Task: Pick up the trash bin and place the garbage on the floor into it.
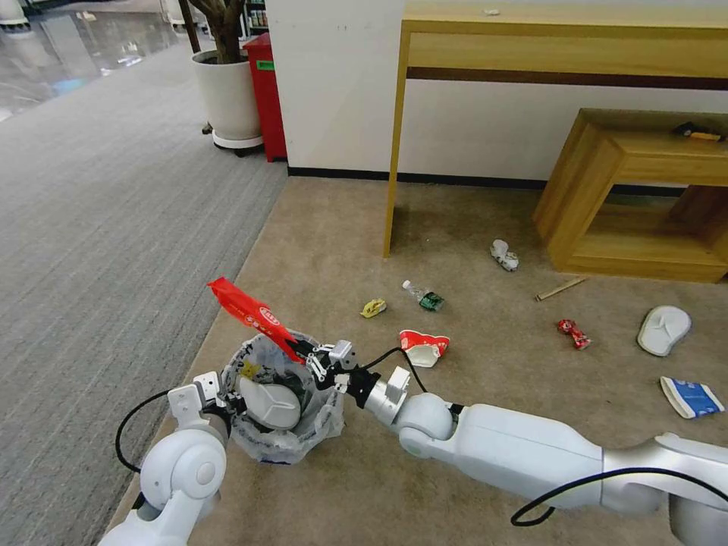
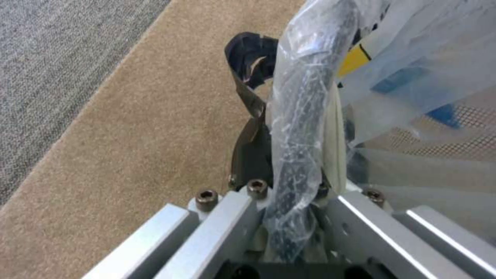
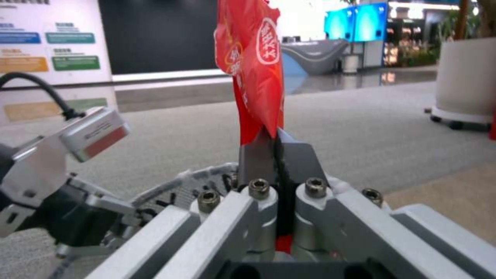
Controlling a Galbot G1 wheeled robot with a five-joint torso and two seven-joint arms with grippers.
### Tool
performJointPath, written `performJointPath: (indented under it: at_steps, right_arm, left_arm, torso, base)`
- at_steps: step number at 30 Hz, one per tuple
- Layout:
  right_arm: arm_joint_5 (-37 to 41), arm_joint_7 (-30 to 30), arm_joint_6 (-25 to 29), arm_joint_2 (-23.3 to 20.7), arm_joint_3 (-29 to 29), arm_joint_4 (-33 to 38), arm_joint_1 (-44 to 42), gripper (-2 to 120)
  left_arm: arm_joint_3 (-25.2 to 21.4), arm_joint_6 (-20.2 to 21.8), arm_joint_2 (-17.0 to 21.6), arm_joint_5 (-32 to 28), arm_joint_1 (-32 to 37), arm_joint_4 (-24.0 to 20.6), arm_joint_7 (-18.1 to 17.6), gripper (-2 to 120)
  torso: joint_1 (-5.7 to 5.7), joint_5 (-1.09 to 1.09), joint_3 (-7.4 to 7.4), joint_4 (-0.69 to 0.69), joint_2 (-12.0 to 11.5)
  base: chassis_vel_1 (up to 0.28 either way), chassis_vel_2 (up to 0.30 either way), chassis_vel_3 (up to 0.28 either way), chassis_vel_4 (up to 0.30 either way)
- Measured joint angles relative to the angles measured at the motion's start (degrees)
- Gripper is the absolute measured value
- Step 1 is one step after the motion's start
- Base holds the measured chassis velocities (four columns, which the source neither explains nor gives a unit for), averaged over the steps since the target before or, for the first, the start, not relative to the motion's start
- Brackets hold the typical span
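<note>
Wrapper (image 1: 246, 309) pinched in right tool (image 1: 301, 350) over bin (image 1: 282, 438); left tool (image 2: 281, 170) clamps the bag-shrouded rim, its fingers mostly hidden.

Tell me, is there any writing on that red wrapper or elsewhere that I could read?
Red wrapper in the right claw: white characters in an oval badge, too blurred to read.
Wall posters: coloured panels with text, too small to read.
Blue-white packet and crushed cup on the floor: nothing legible.

- Bin mouth (image 1: 282, 394): blocked above by right gripper (image 1: 303, 353) clamping red wrapper (image 1: 250, 312); white slipper (image 1: 271, 403) inside.
- Bin's left rim: taken by left gripper (image 1: 227, 394).
- Open carpet (image 1: 485, 318) beyond: dotted with crushed cup (image 1: 422, 347), bottle (image 1: 425, 296).
</note>
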Motion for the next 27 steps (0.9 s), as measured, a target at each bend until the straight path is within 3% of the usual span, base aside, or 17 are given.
performJointPath:
  at_steps: [9,27]
  right_arm:
    - [-1.15,-1.12,-0.04,0.08,0.07,-0.03,-1.42,0]
    - [-0.28,-1.11,-1.50,-3.06,2.97,3.28,-1.69,68]
  left_arm:
    - [-0.48,0.00,0.31,-0.26,-0.18,0.18,0.02,0]
    - [-0.10,-0.09,-0.31,-0.08,-1.70,2.78,0.01,0]
  torso:
    - [0.00,0.00,0.00,0.00,0.00]
    - [0.00,0.00,0.00,0.00,0.01]
  base:
    - [0.000,0.000,0.000,0.000]
    - [0.000,0.000,0.000,0.000]
